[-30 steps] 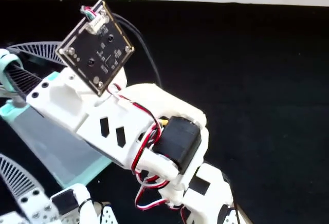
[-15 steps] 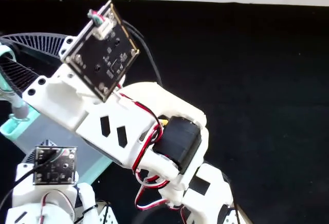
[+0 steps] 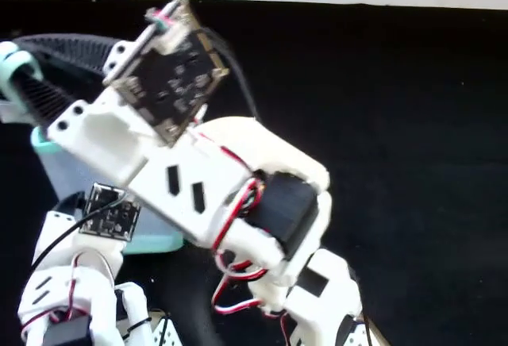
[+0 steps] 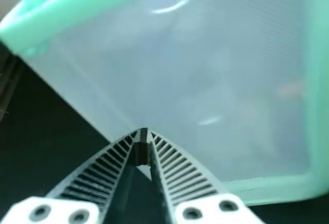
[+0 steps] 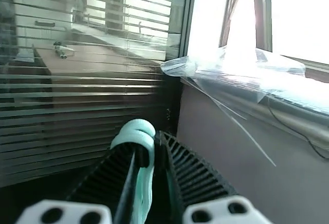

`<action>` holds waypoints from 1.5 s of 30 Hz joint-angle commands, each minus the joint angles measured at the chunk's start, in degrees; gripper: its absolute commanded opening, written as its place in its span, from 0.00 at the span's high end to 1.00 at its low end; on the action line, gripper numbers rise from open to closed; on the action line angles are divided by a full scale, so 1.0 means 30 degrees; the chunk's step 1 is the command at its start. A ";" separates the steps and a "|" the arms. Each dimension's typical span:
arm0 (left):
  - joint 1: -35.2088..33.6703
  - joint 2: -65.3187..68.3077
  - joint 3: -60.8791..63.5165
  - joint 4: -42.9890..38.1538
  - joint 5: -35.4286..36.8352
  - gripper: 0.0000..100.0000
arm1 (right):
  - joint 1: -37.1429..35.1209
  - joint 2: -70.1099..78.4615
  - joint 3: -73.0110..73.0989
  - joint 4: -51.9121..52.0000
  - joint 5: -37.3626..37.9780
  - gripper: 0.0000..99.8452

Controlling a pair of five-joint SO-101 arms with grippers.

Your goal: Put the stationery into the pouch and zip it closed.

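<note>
Pouch point(image 4: 216, 80) strap pinched between right fingers point(image 5: 193, 175); left fingers point(image 4: 177, 170) clamp a dark tab point(image 4: 142, 149) at its edge.

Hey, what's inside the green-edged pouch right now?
Through the pouch's frosted wall only faint pale and pinkish smudges show; whether they are stationery inside cannot be told. In the high view an arm covers much of it.
</note>
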 commanded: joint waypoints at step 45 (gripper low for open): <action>0.9656 -0.0190 0.7458 -0.3136 -0.4806 0.99 | 0.1099 0.1070 -0.1773 -0.0864 0.5304 0.99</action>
